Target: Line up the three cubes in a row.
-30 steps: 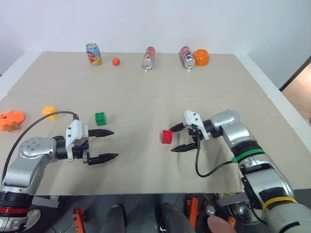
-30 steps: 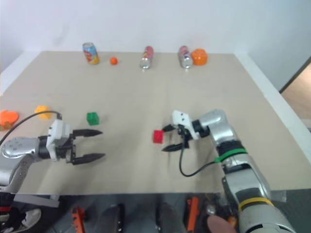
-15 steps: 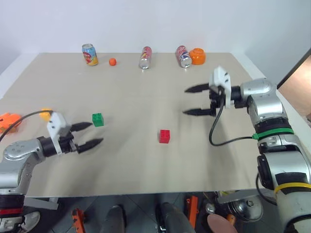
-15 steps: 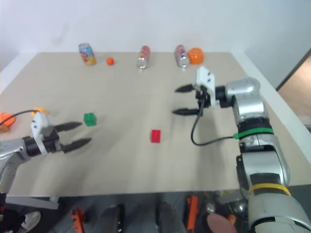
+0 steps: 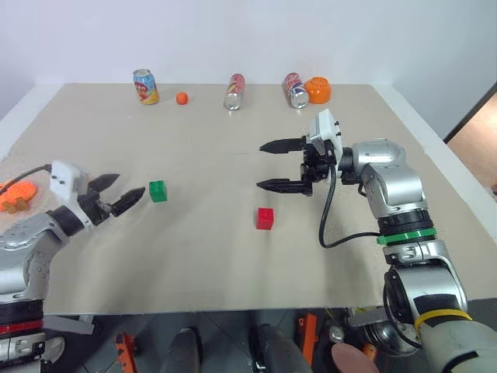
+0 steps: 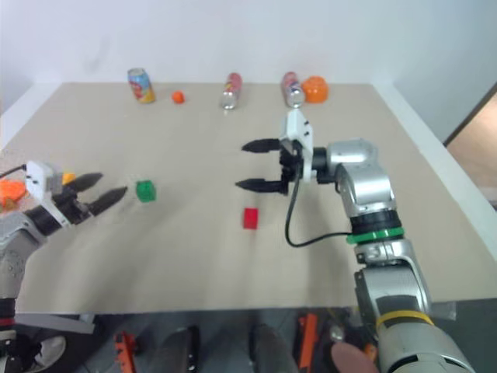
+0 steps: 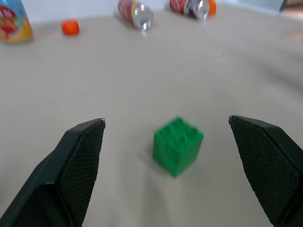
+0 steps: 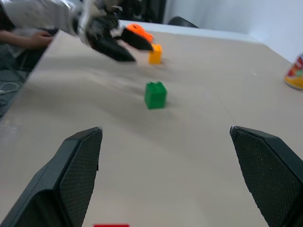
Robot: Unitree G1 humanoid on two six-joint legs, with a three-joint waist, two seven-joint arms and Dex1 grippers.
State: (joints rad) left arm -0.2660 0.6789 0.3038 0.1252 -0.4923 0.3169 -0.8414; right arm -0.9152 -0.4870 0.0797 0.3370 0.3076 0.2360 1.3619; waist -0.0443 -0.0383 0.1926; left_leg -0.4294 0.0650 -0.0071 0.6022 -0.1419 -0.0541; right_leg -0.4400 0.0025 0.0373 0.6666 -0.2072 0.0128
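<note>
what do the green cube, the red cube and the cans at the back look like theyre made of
Green cube: likely moulded plastic, solid colour with studs on top and a slight sheen. Red cube: probably the same plastic, evenly coloured; its studs are hard to make out. Tipped cans: apparently thin metal, with a bare silvery end and printed sides. Upright can: printed, probably metal too.
</note>
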